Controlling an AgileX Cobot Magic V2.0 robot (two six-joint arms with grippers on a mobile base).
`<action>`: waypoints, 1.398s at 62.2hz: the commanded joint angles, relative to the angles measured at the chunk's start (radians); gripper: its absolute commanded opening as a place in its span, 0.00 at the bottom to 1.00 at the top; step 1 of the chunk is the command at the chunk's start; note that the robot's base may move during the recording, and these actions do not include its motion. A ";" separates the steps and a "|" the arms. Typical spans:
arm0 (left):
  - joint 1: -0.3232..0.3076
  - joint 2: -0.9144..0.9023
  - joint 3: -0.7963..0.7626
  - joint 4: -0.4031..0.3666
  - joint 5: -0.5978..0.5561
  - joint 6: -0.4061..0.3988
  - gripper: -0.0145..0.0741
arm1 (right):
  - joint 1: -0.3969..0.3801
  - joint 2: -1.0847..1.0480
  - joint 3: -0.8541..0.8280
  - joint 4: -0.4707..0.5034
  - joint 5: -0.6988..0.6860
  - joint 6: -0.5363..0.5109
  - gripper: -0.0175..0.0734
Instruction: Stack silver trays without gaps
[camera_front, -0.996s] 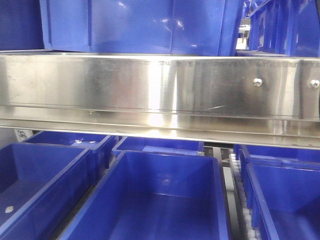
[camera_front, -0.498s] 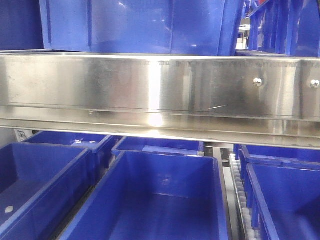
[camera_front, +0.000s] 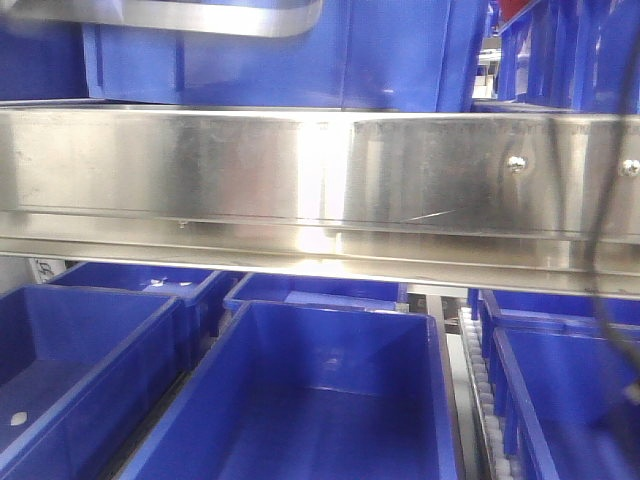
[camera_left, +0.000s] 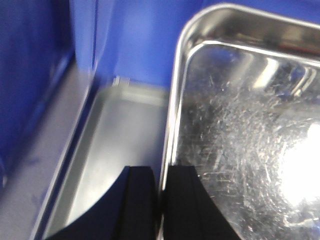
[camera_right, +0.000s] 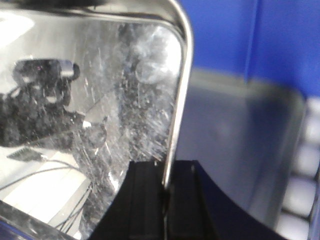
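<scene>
Starting in the left wrist view: blue bin wall (camera_left: 30, 75) at far left, then the lower silver tray (camera_left: 110, 145) lying flat beside it, dull and in shade. Just right of that, left gripper (camera_left: 160, 200) pressed together on the left rim of the upper silver tray (camera_left: 240, 140), one black finger outside the rim and one inside. Pinches the thin metal edge-on, probably to leave the pan's floor free for nesting. Holds it above the lower tray and roughly centred, not yet seated. Moving to the front view: only a rounded corner of the upper silver tray (camera_front: 200, 15) showing at top left, higher in the picture than the steel rail (camera_front: 320, 180), with open blue bins (camera_front: 320, 400) below the rail and a dark cable (camera_front: 600, 250) hanging at right. On to the right wrist view: upper silver tray (camera_right: 100, 100) on the left, right gripper (camera_right: 164, 195) clamped on its right rim in the same manner, most likely to share the load, keep the pan level and stop any twisting. Right of the rim, lower silver tray (camera_right: 235, 140) underneath, then white rollers (camera_right: 305, 165) at the far edge. Looks like the carrying stage. Calls for squaring the rims over the lower tray before lowering, to avoid wedging askew and leaving a gap.
</scene>
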 joint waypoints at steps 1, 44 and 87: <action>0.015 0.023 -0.008 -0.003 -0.051 -0.018 0.15 | 0.008 0.001 -0.007 -0.005 0.051 -0.026 0.12; 0.013 0.044 -0.008 -0.005 0.020 -0.014 0.44 | 0.005 0.014 -0.005 -0.035 0.087 -0.026 0.12; 0.013 0.041 -0.014 -0.100 0.062 -0.014 0.46 | 0.005 0.014 -0.005 -0.049 0.099 -0.026 0.46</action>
